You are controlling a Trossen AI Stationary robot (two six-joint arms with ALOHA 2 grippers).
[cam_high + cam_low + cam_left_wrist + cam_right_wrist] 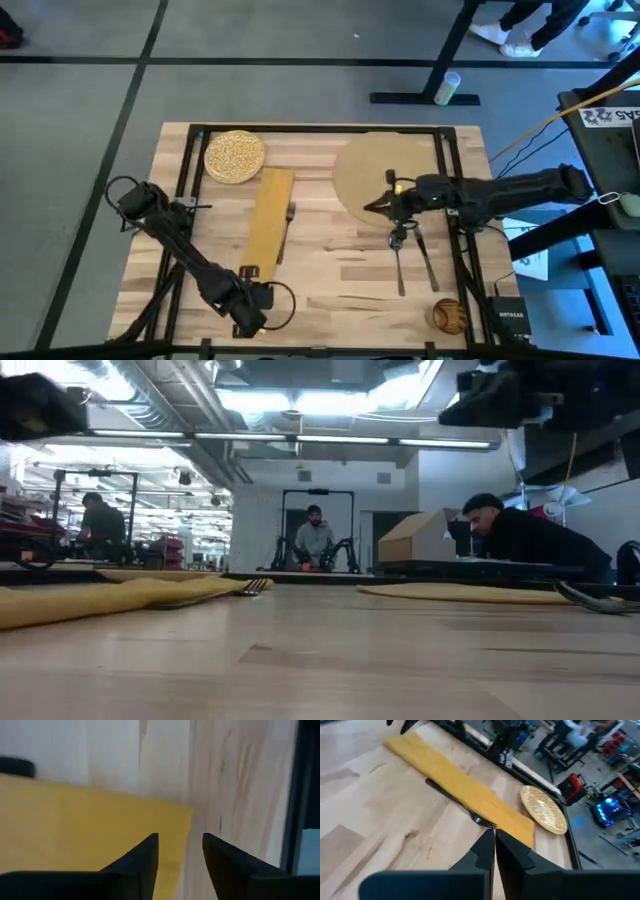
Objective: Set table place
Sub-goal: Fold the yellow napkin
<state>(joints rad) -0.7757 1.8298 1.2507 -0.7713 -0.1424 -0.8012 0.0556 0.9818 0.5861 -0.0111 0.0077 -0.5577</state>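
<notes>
In the high view the place [385, 170] is seen at the desk's [330, 265] far right, the right hand [378, 206] held over its near edge. In the left wrist view the left hand [180, 851] is seen slightly parted and empty over the napkin [75, 830]; in the right wrist view the right hand's fingers [482, 851] are shown pressed together on nothing, so they are best opened before the mat's edge is pinched.

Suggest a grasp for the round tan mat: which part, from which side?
The mat lies flat and thin on the table, so no top-down pinch. Its far edge seems to reach the table's far frame; probably pinch the rim there, fingers above and below. The right gripper, shut, hovers over its near edge.
</notes>
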